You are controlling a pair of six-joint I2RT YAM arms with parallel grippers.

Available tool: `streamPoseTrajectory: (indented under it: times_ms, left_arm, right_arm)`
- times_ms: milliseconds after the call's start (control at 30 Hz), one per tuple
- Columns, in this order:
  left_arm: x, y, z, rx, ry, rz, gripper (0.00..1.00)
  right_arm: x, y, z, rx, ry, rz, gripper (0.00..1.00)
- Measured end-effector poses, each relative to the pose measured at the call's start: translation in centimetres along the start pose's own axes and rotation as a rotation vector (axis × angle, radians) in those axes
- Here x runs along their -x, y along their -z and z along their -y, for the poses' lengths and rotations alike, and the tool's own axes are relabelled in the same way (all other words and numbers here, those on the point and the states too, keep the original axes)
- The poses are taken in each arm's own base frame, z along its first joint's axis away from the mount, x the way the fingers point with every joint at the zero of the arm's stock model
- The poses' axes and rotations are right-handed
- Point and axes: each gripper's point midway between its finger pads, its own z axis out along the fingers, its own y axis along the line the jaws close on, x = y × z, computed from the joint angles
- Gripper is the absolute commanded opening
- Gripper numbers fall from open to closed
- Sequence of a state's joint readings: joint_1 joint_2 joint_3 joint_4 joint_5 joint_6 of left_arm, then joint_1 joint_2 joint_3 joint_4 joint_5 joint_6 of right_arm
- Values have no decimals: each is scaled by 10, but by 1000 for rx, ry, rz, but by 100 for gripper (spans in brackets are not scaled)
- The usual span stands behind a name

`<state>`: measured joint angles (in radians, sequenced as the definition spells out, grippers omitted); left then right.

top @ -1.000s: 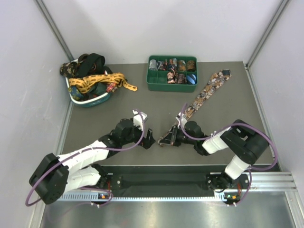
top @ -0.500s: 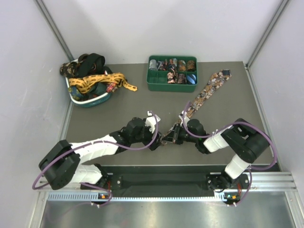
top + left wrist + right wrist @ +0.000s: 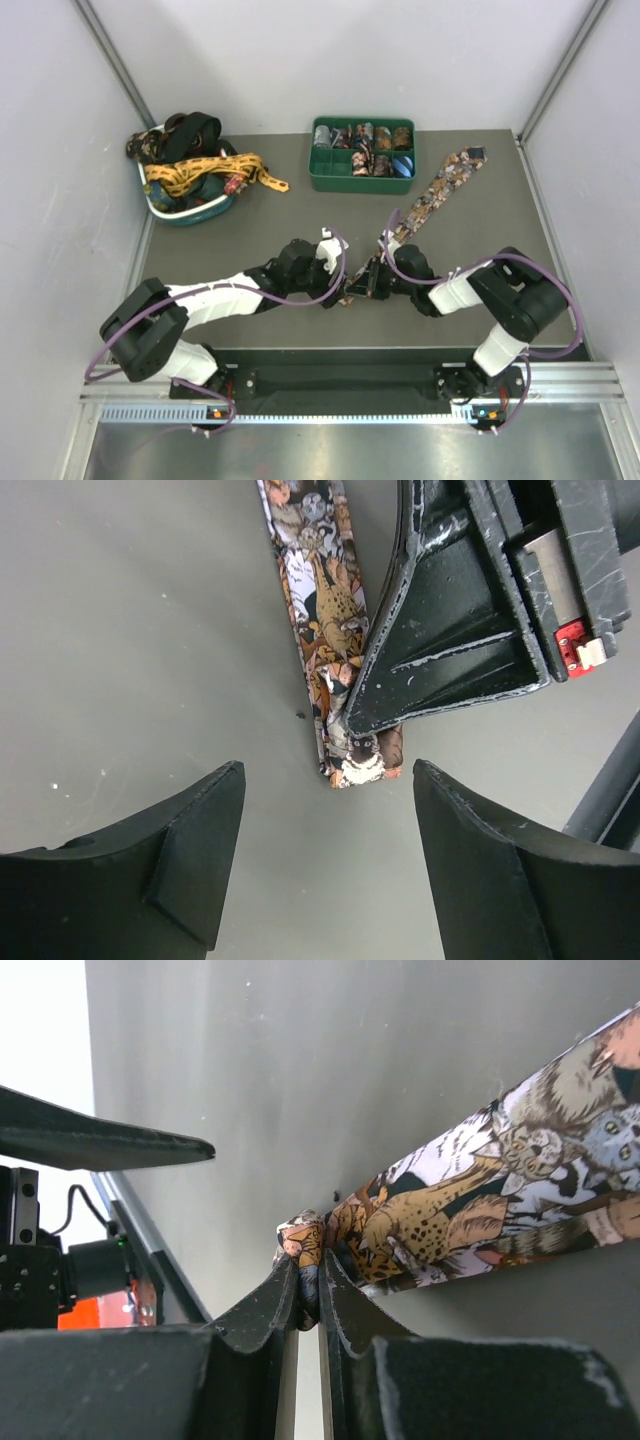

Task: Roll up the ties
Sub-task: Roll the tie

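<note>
Pinching tie [image 3: 450, 1210] end, right pincer [image 3: 308, 1285] low, left pincer [image 3: 328, 780] spread

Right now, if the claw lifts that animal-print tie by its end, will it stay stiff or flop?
Probably floppy: the tie lies flat along the table, and its end bunches where the right claw pinches it. Likely light, being thin fabric. Lying flat, it seems unlikely to roll.

A dark grey matte table top [image 3: 250, 215] is enclosed by white panel walls [image 3: 330, 60]. A dark green rectangular plastic tray [image 3: 362, 185], divided into compartments, is set at the far edge near the middle. A round white-and-teal plastic basket [image 3: 190, 215] is placed at the far left corner. A ribbed aluminium rail [image 3: 340, 412] is mounted along the near edge, with a brushed steel sheet [image 3: 350, 455] before it.
</note>
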<state>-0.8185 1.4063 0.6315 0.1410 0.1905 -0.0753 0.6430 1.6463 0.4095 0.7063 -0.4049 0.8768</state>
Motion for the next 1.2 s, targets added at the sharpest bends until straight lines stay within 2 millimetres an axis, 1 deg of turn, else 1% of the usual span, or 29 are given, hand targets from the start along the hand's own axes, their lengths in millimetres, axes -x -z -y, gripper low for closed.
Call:
streamPoseTrajectory:
  times_ms: [200,333,367,467,600,667,733,867,900,967,1033,1200]
  left_arm:
    - [-12,-7,-1,0,8,-42,60]
    - [-24,-15,-2,-1,13,-81,53]
    - [-27,-17,-2,-1,15,-92,50]
    - [-30,-23,-3,-2,17,-110,48]
    - [-30,-27,-2,-6,19,-118,40]
    - [-29,-27,-1,-10,18,-117,40]
    - [-29,-28,0,-11,18,-117,39]
    - [-30,-29,2,-15,13,-122,36]
    - [-30,-30,3,-15,10,-123,36]
    - [-30,-31,5,-13,1,-123,35]
    - [-29,-32,5,-10,-4,-123,34]
    - [-27,-36,6,-7,-8,-123,31]
  right_arm:
    - [-1,-4,8,-20,10,-19,1]
    - [0,-7,7,-7,13,-24,1]
    - [1,-8,7,-4,14,-24,1]
    - [1,-8,7,1,15,-25,1]
    - [1,-8,7,5,17,-23,1]
    - [2,-8,7,5,19,-22,2]
    - [2,-8,7,5,23,-21,9]
    - [2,-8,7,3,30,-18,18]
    - [3,-7,7,0,34,-17,22]
    - [5,-5,7,-11,46,-8,23]
    - [7,-1,7,-31,59,0,27]
    - [11,7,12,-84,87,17,30]
